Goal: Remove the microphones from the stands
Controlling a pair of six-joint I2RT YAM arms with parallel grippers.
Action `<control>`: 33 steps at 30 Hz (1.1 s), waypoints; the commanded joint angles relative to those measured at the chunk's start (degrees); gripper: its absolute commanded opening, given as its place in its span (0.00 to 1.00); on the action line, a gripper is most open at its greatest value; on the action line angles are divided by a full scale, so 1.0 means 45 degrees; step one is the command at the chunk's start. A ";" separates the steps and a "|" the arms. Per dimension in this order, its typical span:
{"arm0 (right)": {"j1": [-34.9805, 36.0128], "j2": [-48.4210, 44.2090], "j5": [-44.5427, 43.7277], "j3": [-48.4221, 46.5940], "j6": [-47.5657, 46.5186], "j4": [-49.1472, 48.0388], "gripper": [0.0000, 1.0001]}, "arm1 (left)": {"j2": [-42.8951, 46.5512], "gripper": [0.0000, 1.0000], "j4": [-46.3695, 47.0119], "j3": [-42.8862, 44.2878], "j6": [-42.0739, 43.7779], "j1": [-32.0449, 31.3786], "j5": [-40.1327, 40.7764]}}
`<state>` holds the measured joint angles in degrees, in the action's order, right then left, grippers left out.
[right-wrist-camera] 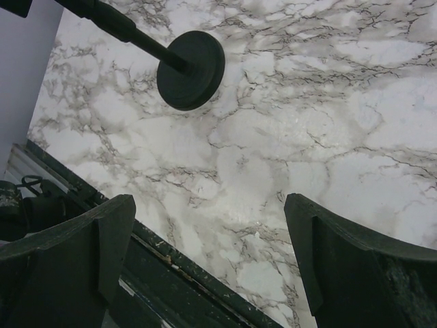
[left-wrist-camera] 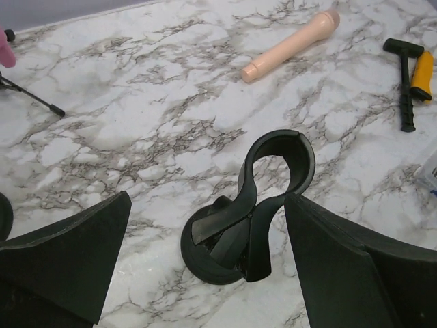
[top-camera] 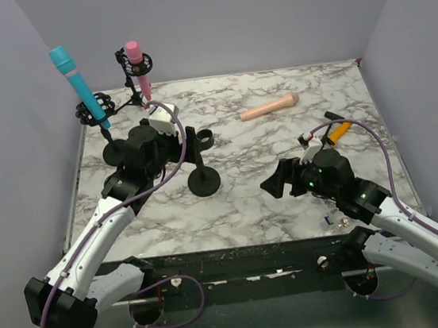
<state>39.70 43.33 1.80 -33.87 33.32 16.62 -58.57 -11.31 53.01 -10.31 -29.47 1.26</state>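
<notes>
Looked down from above on a marble table point(top-camera: 248, 204) boxed in by grey walls. Found at the far left a blue microphone point(top-camera: 75, 82), tilted and clipped into a black stand point(top-camera: 113, 151) with a round foot. Found just right of it, nearer the back wall, a pink microphone point(top-camera: 138, 68) upright in a tripod stand point(top-camera: 132, 95). Met next the left pincer point(top-camera: 187, 144), spread wide, holding nothing, raised above the marble right beside the ring clip of an empty stand point(top-camera: 204, 180). Saw through the left wrist camera both dark fingers point(left-wrist-camera: 68, 260) far apart at the bottom corners, with that empty stand's open ring and round foot framed between them; could not tell whether either finger touched it. Found the peach microphone point(top-camera: 270, 107), out of any stand, lying flat on the marble right of centre toward the back, well apart from both pincers and from the empty stand. Noted further right an orange object point(top-camera: 337, 130) lying against a black T-shaped bar point(left-wrist-camera: 405, 82); could not tell its kind. Reached last the right pincer point(top-camera: 273, 183), also spread wide and holding nothing, pointed leftward over bare marble near the front edge. Saw through the right wrist camera its two fingers point(right-wrist-camera: 75, 253) wide apart, only veined marble and the table's dark front rim between them, and the empty stand's round foot further off at upper left.
</notes>
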 commanded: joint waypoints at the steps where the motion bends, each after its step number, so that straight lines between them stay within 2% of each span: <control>1: 0.0044 -0.0122 -0.0229 -0.0215 -0.0143 0.0290 1.00 | -0.1105 0.99 -0.1736 0.1333 0.1438 0.0183 -0.2622; 6: 0.0049 0.0017 -0.0207 -0.0251 -0.0058 0.0295 1.00 | -0.2357 0.96 -0.3327 0.2627 0.2227 0.0234 -0.4712; 10: 0.0034 0.0019 -0.0151 -0.0237 -0.0031 0.0310 1.00 | -0.2998 0.93 -0.3946 0.3140 0.2625 0.0246 -0.4874; 12: 0.0047 0.0036 -0.0125 -0.0214 -0.0019 0.0291 1.00 | -0.3327 0.88 -0.4207 0.3417 0.2568 0.0236 -0.4195; 16: 0.0046 0.0141 -0.0126 -0.0173 0.0036 0.0217 1.00 | -0.3842 0.67 -0.4846 0.3968 0.2082 0.0173 -0.2335; 19: 0.0033 0.0238 -0.0132 -0.0138 0.0132 0.0194 1.00 | -0.4179 0.54 -0.5982 0.4639 0.1682 0.0033 -0.0215; 24: 0.0057 0.0350 -0.0069 -0.0027 0.0241 0.0059 1.00 | -0.2969 0.26 -0.6094 0.4183 0.0939 -0.0052 0.1164; 26: 0.0044 0.0436 -0.0051 -0.0013 0.0256 -0.0001 1.00 | -0.2106 0.20 -0.5935 0.3652 0.0527 -0.0008 0.1693; 31: 0.0049 0.0517 0.0083 0.0109 0.0315 -0.0156 1.00 | -0.0279 0.17 -0.7113 0.3004 -0.0563 0.0563 0.4095; 33: 0.0041 0.0527 0.0145 0.0211 0.0347 -0.0231 1.00 | 0.0446 0.17 -0.7674 0.2625 -0.0997 0.1393 0.4791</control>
<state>39.70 45.50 1.85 -33.85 34.33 16.56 -63.61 -41.89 66.67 -9.32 -28.29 9.98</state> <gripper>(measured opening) 0.998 0.529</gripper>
